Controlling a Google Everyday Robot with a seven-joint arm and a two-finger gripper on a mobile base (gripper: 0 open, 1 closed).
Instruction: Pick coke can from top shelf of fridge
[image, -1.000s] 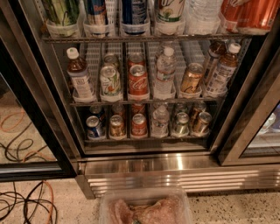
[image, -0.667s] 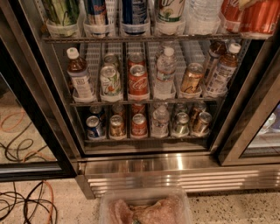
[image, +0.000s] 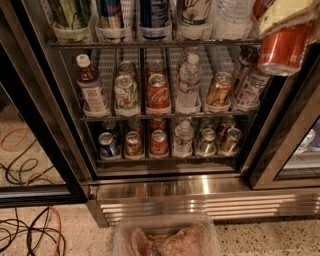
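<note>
The fridge (image: 200, 196) stands open ahead, with wire racks of drinks. At the top right, my gripper (image: 287, 22) is shut on the coke can (image: 284, 49), a red can with a silver rim. One pale finger (image: 292, 11) lies across the can's upper end. The can is tilted and hangs in front of the right end of the top shelf (image: 150, 44), just below its front rail. The top shelf holds several bottles and cans in clear holders, cut off by the frame's top edge.
The middle rack holds another red Coke can (image: 158, 92), a white-and-green can (image: 126, 92), a gold can (image: 219, 89) and bottles. Small cans fill the lowest rack. Black door frames (image: 282, 145) flank the opening. A clear plastic container (image: 165, 237) sits below; cables (image: 27, 232) lie left.
The red can and the gripper's finger have come down in the view, from the top edge to below the top shelf's front rail. The rest of the fridge looks the same.
</note>
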